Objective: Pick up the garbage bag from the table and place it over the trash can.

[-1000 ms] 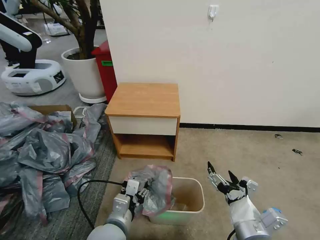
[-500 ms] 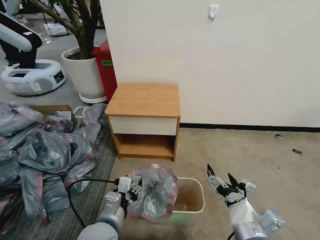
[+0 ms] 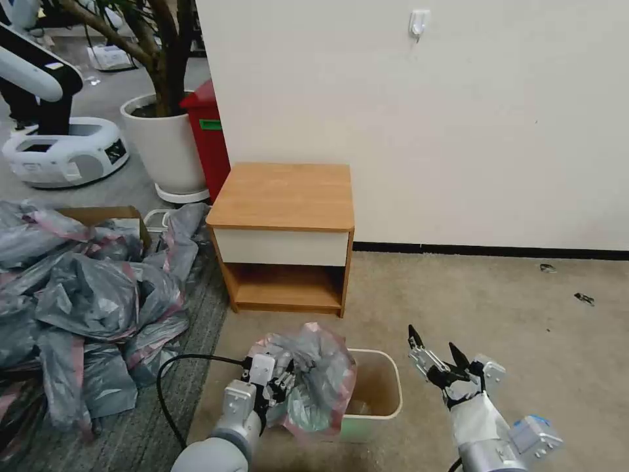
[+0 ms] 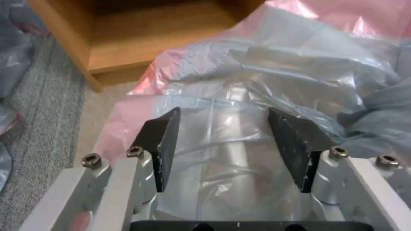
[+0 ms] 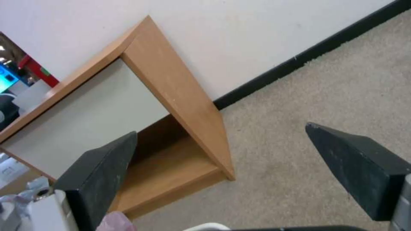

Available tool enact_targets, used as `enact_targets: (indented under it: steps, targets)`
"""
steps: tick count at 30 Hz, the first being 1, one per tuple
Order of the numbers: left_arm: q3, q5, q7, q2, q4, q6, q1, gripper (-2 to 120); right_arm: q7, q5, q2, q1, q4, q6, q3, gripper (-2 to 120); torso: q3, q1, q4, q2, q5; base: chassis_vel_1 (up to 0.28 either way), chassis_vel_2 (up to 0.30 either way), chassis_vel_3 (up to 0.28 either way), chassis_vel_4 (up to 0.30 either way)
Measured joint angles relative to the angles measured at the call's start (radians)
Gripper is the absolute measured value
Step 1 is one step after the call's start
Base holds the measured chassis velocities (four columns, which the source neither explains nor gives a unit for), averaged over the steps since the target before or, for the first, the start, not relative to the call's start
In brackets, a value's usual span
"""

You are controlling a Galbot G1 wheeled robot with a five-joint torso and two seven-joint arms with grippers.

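**Garbage bag bunched over the left end of the trash can**

In the head view the garbage bag point(image 3: 314, 380) sits low in the frame, just left of centre, a crinkled grey mass with a pink-red band draped over the left end of the trash can point(image 3: 380, 393); the right part of the can's opening shows uncovered, its beige inside visible; the can stands on the carpet in front of the counter point(image 3: 285, 196) (the wooden nightstand at the centre of the frame, whose top is bare). The left end effector point(image 3: 283, 383) is at the bottom of the frame, pressed against the bag's left side; in the left wrist view its dark fingers point(image 4: 160, 150) stand well apart, with translucent plastic point(image 4: 240, 96) lying between and beyond them, not pinched. The right end effector point(image 3: 434, 351) hovers at the lower right, just beside the right end of the can, its fingers spread wide and holding nothing; its wrist view looks between the two pads point(image 5: 100, 173) toward the counter's open lower shelf point(image 5: 171, 173). A heap of similar bags point(image 3: 78, 295) covers the floor at the left edge.
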Motion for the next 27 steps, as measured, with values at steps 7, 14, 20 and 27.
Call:
enact_targets:
  steps: [7, 14, 20, 27]
  targets:
    - [0.026, 0.000, -0.004, -0.009, 0.051, 0.000, -0.026, 35, 0.000, -0.003, 0.002, -0.002, -0.006, 0.004, 0.002, 100, 0.000, 0.000, 0.0000, 0.000, 0.0000, 0.000, 0.000, 0.000, 0.000]
    - [0.048, -0.016, -0.023, -0.020, 0.097, 0.000, -0.052, 30, 0.000, -0.005, 0.003, -0.006, -0.006, 0.006, 0.004, 100, 0.000, 0.000, 0.0000, 0.000, 0.0000, 0.000, 0.000, 0.000, 0.000]
    - [0.054, -0.022, -0.030, -0.025, 0.108, -0.005, -0.060, 28, -0.011, -0.032, 0.004, 0.002, -0.005, -0.001, -0.017, 100, 0.000, 0.000, 0.0001, 0.000, 0.0002, 0.000, 0.000, 0.000, 0.000]
    - [0.049, -0.030, -0.029, -0.021, 0.101, -0.080, -0.052, 11, -0.140, -0.067, 0.005, 0.001, 0.019, -0.094, -0.053, 100, 0.000, 0.000, -0.0001, 0.000, -0.0005, 0.000, 0.000, 0.000, 0.000]
